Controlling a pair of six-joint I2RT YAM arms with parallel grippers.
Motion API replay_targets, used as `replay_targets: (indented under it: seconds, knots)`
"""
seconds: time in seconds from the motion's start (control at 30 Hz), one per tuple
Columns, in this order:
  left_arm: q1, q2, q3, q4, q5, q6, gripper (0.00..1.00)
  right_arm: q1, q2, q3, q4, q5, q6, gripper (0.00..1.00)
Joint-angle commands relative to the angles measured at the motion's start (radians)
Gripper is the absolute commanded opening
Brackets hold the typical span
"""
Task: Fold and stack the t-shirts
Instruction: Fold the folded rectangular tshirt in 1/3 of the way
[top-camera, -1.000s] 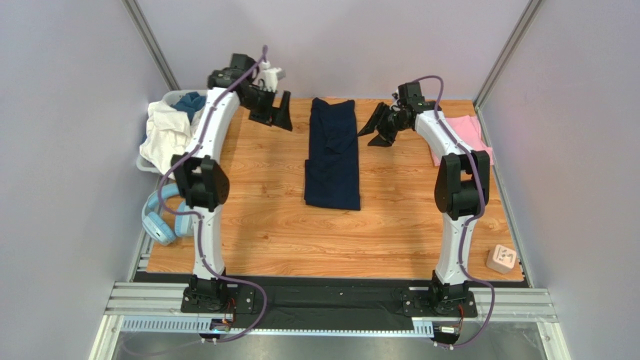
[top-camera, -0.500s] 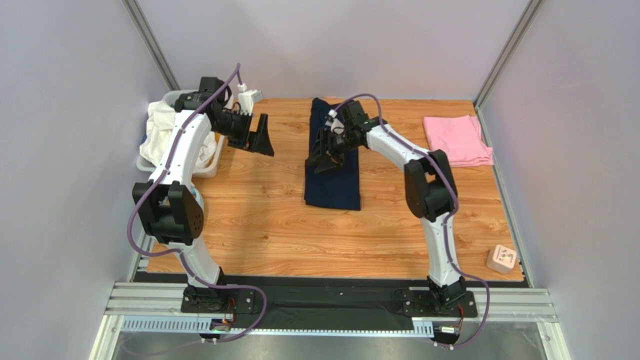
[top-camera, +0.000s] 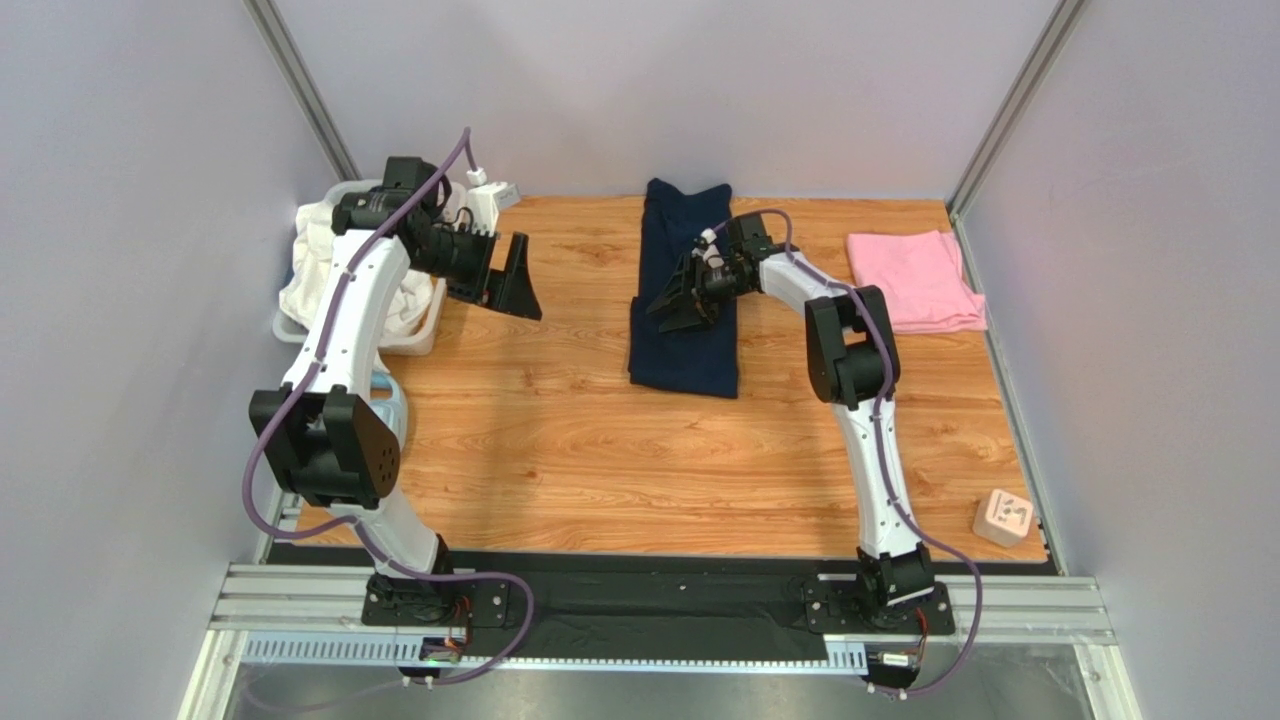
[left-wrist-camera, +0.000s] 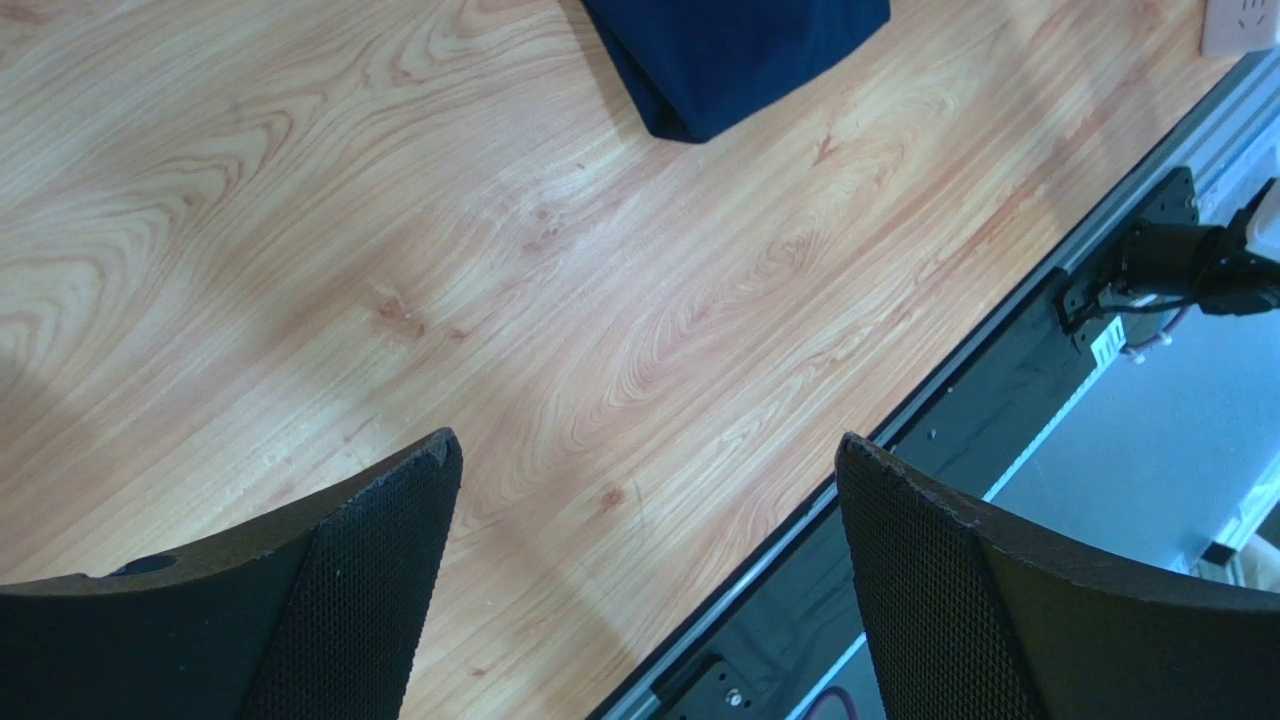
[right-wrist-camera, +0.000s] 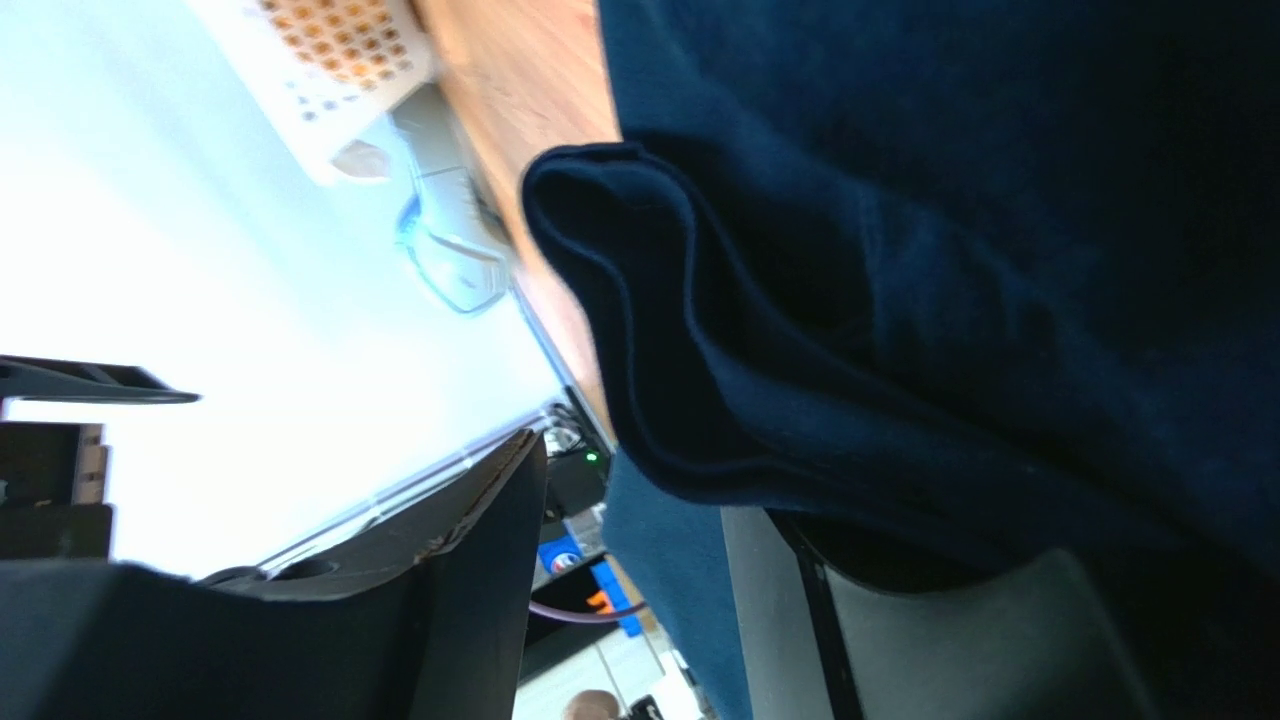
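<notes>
From above, we see the navy t-shirt (top-camera: 684, 353), a long folded strip on the counter (top-camera: 571, 450), with the right hand (top-camera: 676, 308) on it; the pink t-shirt (top-camera: 914, 278) lies well apart. Left wrist: our left hand (left-wrist-camera: 646, 585) gapes, empty. Right wrist: jaws half apart around soft layered folds; we cannot tell if they pinch, and a weak hold could spill them

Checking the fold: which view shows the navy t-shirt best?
Top external: the whole folded navy t-shirt shows, right gripper at its middle. Right wrist shows only bunched cloth close up; left wrist only one corner.
</notes>
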Motion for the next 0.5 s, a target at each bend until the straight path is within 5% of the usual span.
replay_targets:
  seconds: [0.0,0.47]
  knots:
    - [0.006,-0.069,-0.036,-0.038,0.015,0.066,1.00,0.025,-0.121,-0.056,0.137,-0.104,0.089,0.53]
    - [0.007,-0.279,-0.216,-0.003,-0.058,0.082,1.00,0.163,-0.462,-0.459,0.169,0.020,0.003,0.53]
